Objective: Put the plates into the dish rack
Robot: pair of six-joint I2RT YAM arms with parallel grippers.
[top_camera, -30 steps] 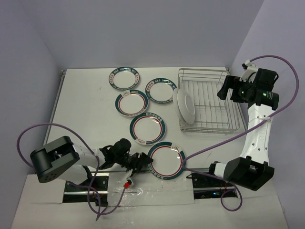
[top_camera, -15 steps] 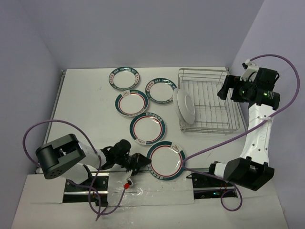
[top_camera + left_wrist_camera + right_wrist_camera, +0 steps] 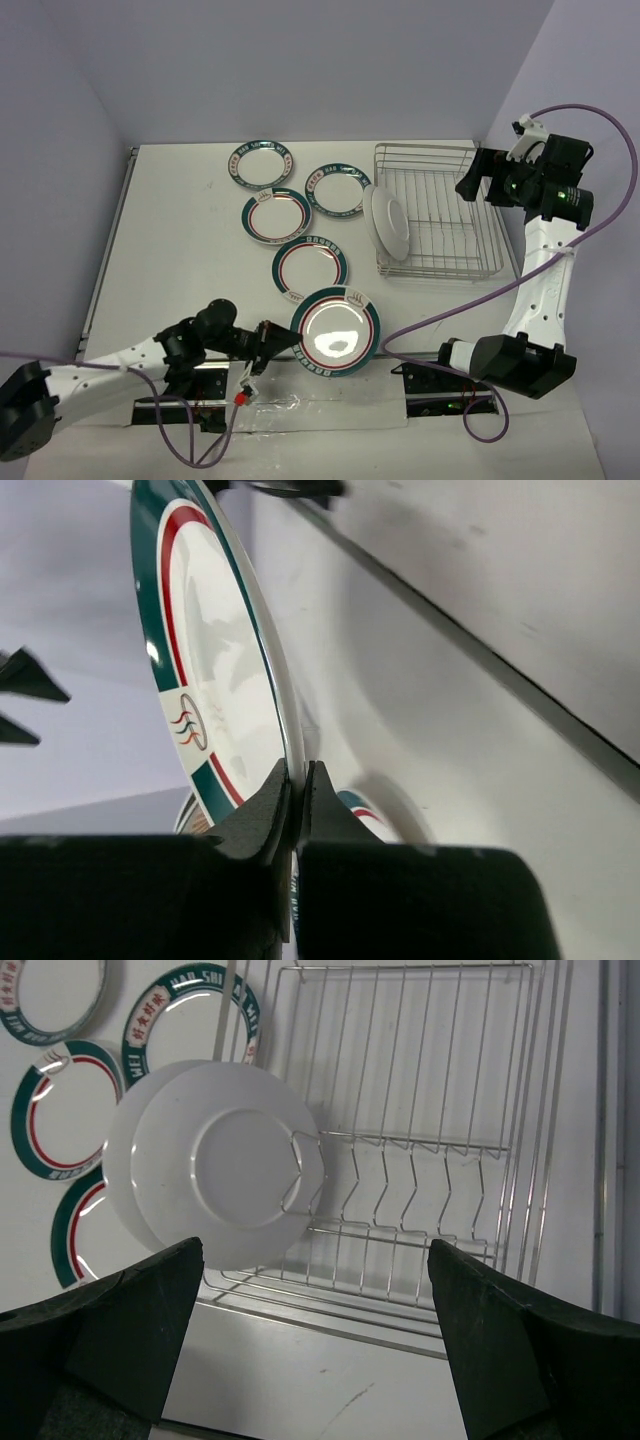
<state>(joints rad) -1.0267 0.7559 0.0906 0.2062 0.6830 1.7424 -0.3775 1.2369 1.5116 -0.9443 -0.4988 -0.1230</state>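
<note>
While its jaws are pressed tight together, the left gripper [image 3: 283, 341] is seen clamped on the rim of a green-rimmed plate [image 3: 336, 335] at the near edge of the table [image 3: 170, 230], roughly midway along that edge. From the left wrist camera the fingers [image 3: 262, 815] are shown pinching the plate's edge [image 3: 215, 700] from both faces, and the plate is angled away from the tabletop rather than lying flat on it. The right gripper [image 3: 472, 186] is held above the far right end of the dish rack [image 3: 440, 150], its jaws spread wide with nothing gripped between them [image 3: 312, 1260]. The dish rack [image 3: 430, 1110] is placed at the far right corner of the table. Two white plates [image 3: 390, 222] are stood on edge at its left end, overlapping, with plain undersides [image 3: 225, 1165] turned toward the right wrist camera. Four plates [image 3: 311, 267] are laid flat on the table between the rack and the far left corner, each apart from the others or just beside a neighbour.
</note>
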